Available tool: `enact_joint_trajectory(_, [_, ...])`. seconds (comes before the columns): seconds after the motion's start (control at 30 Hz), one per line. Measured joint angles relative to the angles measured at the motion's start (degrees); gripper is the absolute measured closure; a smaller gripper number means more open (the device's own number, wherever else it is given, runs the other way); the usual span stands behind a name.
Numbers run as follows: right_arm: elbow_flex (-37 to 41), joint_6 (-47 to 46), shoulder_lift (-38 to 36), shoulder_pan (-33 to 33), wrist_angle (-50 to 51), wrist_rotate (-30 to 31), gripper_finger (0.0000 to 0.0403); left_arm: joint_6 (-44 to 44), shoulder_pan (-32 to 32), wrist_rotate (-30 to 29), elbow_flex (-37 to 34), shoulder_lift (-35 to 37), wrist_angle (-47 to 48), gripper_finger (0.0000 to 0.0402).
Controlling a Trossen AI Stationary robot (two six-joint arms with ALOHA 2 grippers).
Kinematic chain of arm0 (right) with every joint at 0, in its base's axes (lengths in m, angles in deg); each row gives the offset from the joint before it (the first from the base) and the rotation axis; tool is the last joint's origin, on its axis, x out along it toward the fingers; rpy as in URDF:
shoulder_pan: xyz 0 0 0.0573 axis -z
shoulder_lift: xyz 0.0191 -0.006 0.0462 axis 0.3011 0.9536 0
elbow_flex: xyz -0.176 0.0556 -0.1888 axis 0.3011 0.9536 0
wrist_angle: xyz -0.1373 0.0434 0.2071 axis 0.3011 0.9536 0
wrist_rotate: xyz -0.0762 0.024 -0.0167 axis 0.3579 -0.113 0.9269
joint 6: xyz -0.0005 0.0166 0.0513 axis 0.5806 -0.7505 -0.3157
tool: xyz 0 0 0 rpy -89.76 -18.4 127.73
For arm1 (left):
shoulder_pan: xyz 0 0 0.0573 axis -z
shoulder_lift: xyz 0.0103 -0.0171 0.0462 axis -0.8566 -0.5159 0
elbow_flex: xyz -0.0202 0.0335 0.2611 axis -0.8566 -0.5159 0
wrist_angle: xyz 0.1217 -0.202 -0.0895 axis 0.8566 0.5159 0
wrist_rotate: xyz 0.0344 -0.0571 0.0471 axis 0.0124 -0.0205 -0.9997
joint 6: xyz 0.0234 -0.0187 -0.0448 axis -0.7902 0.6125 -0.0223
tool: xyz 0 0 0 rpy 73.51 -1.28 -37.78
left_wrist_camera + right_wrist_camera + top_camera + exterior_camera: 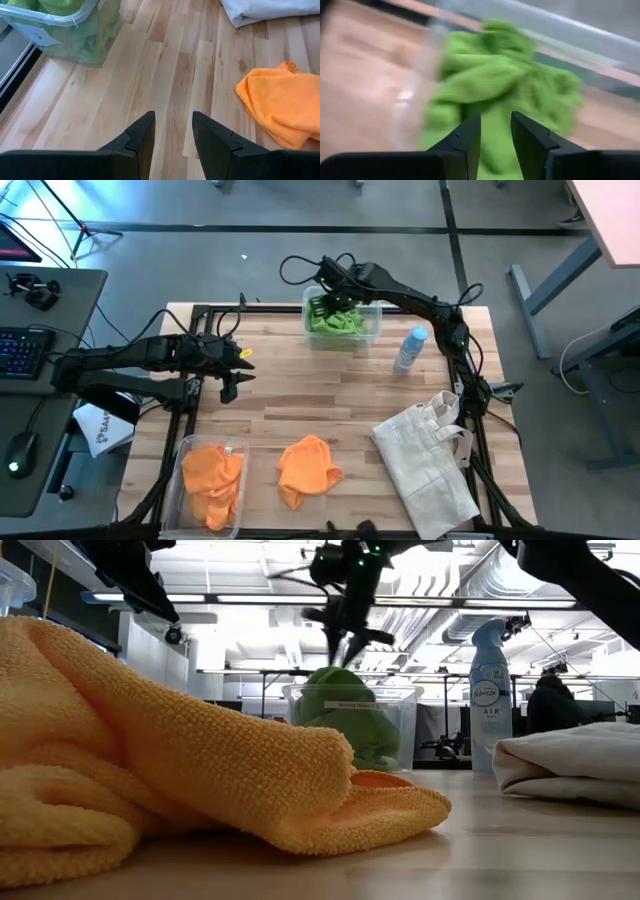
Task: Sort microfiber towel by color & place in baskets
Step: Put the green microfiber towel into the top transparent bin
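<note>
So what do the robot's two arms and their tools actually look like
Both arms are dark, near black, jointed, with black cables looping along them. The left tool carries a small yellow marking; the right tool shows none. In the wrist views each tool ends in two dark, angular fingers.

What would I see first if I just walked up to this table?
Bright green towels piled in a clear bin at the far edge, with the right gripper above them, fingers apart. Near the front, one orange towel lies loose on the wood beside a second bin holding more orange ones. The left gripper waits over bare table, empty.
</note>
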Motion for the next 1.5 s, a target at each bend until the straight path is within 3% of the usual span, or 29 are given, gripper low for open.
enact_joint_trajectory(0.17, [0.0, 1.7, 0.4, -1.5, -6.1, -3.0, 0.0315, 0.0, 0.0, 0.0, 0.0, 0.0, 0.0, 0.028])
enact_joint_trajectory(0.7, [0.0, 1.3, 10.7, 3.7, 6.2, -1.7, 0.0343, 0.5, 0.0, -0.1, 0.0, 0.0, 0.6, 0.028])
enact_joint_trajectory(1.0, [-0.2, 1.6, 16.9, 4.1, 6.0, -0.8, 0.0343, 1.0, 0.0, -0.1, 0.0, 0.0, 0.7, 0.028])
enact_joint_trajectory(1.23, [-0.3, 2.2, 16.5, 4.1, 5.9, -0.6, 0.0343, 1.5, 0.0, -0.1, 0.0, 0.0, 0.7, 0.028])
enact_joint_trajectory(1.5, [-0.3, 1.4, 10.4, 3.7, 6.3, 0.4, 0.0343, 1.5, 0.0, -0.1, 0.0, 0.0, 0.6, 0.028])
